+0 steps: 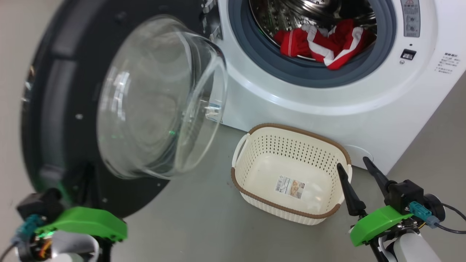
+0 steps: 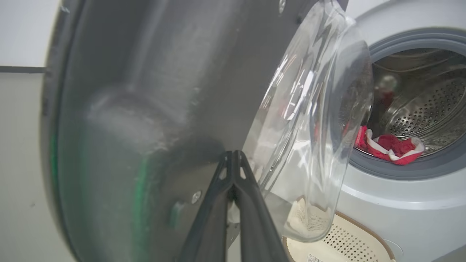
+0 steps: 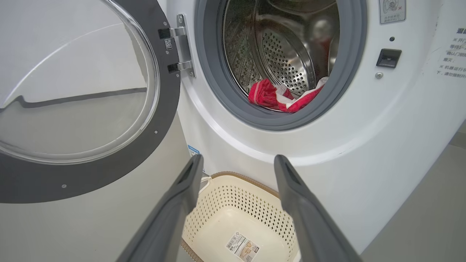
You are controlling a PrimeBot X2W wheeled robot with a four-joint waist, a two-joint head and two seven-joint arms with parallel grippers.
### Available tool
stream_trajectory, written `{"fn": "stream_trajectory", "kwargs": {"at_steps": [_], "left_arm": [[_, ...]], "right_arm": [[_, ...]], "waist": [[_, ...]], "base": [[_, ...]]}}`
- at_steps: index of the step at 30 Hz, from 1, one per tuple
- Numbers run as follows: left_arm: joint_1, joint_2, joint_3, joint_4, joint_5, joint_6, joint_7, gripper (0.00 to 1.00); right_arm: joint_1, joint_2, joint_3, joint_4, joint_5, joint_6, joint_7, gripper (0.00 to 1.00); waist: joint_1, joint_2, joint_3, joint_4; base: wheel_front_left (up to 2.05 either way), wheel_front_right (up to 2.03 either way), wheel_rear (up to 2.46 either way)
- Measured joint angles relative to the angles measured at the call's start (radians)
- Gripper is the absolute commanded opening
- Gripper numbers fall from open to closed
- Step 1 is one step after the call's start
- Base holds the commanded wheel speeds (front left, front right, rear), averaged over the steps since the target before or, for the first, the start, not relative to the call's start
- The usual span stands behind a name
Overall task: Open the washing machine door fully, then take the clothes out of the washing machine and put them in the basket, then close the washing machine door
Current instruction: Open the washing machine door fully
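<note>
- left pincer [image 2: 233, 157]: fingers pressed together, nothing between; tips at inner face of washing machine door [image 1: 54, 109], contact unclear
- right pincer [image 1: 352, 162]: fingers apart, empty, low before washing machine [image 1: 364, 109], just beside basket [image 1: 291, 128]
- door swung open, left of washing machine
- clothes [image 1: 327, 45] inside washing machine, at opening's front lip
- basket on floor [image 1: 204, 218], close against washing machine base

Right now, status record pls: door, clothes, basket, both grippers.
washing machine door: swung open, left of the drum opening
clothes: red, in the washing machine drum, at its front lip
basket: on the floor before the machine, no clothes inside
left gripper: shut, by the door's inner face; contact unclear
right gripper: open, holding nothing, near the basket
</note>
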Motion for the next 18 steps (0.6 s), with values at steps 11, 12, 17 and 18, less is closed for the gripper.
{"fn": "stream_trajectory", "kwargs": {"at_steps": [11,12,17,18], "left_arm": [[-0.122,0.032,0.086,0.208,-0.059,-0.04,-0.086,0.0],[-0.135,0.035,0.091,0.228,-0.061,-0.046,-0.093,0.0],[-0.202,0.046,0.109,0.312,-0.077,-0.072,-0.121,0.0],[-0.215,0.049,0.114,0.328,-0.077,-0.073,-0.128,0.0]], "right_arm": [[-0.021,-0.015,0.012,0.004,0.0,0.0,0.0,1.0],[-0.023,-0.015,0.016,0.004,0.0,0.0,0.0,1.0],[-0.034,-0.024,0.027,0.004,0.0,0.0,0.0,1.0],[-0.034,-0.028,0.028,0.004,0.0,0.0,0.0,1.0]], "waist": [[0.0,0.0,0.046,-0.013],[0.0,0.0,0.048,-0.013],[0.0,0.0,0.062,-0.014],[0.0,0.0,0.064,-0.014]], "base": [[0.0,0.0,0.0],[0.0,0.0,0.0],[0.0,0.0,0.0],[0.0,0.0,0.0]]}}
